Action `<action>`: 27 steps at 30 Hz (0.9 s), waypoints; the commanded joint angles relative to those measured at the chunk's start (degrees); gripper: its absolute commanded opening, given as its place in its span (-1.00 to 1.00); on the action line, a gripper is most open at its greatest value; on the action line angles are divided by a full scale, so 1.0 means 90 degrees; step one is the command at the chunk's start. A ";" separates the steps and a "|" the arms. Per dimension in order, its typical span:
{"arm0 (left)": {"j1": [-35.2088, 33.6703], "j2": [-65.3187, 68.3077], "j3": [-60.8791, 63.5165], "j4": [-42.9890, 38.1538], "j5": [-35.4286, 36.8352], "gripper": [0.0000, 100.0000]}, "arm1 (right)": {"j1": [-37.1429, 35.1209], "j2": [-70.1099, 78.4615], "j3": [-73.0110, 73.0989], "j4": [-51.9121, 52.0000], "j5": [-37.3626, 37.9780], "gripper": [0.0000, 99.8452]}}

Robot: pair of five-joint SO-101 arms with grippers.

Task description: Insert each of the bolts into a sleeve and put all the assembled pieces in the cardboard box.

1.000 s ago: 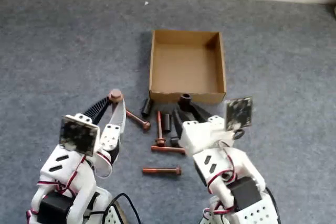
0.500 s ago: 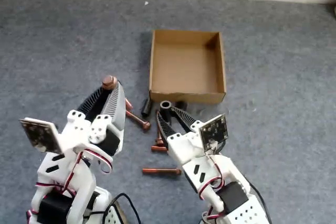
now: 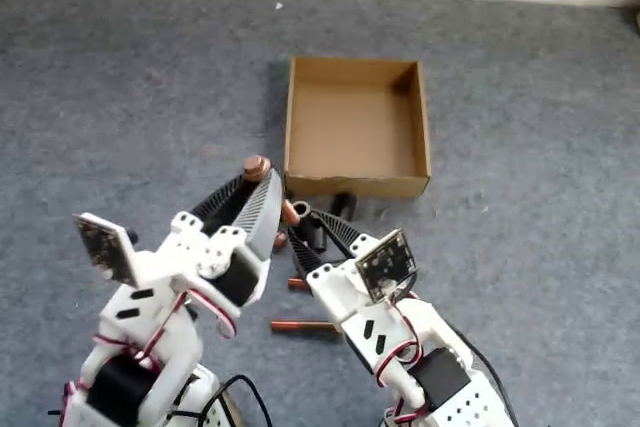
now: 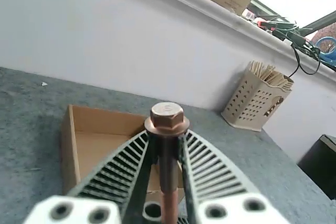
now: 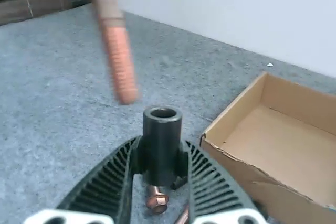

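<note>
Both arms swung inward since a second ago. I have the left gripper clamped on a bolt, tip near the sleeve mouth, not in. Right gripper pinches that sleeve upright, by the cardboard box. A loose bolt lies on the carpet.

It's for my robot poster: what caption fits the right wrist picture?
Right tool grips a black sleeve upright while a bolt hangs near its opening, cardboard box alongside.

At least four bolts, one box
</note>
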 commanded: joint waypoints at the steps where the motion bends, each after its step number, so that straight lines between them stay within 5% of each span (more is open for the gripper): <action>1: 0.0142 -0.0054 0.0591 -0.1084 0.0059 -0.99 | -0.0093 -0.0142 0.0659 -0.0230 0.0205 -0.99; 27: 0.0093 -0.0054 0.1148 -0.1114 -0.0606 -0.99 | -0.0054 -0.0142 0.0650 -0.0474 0.0225 -0.99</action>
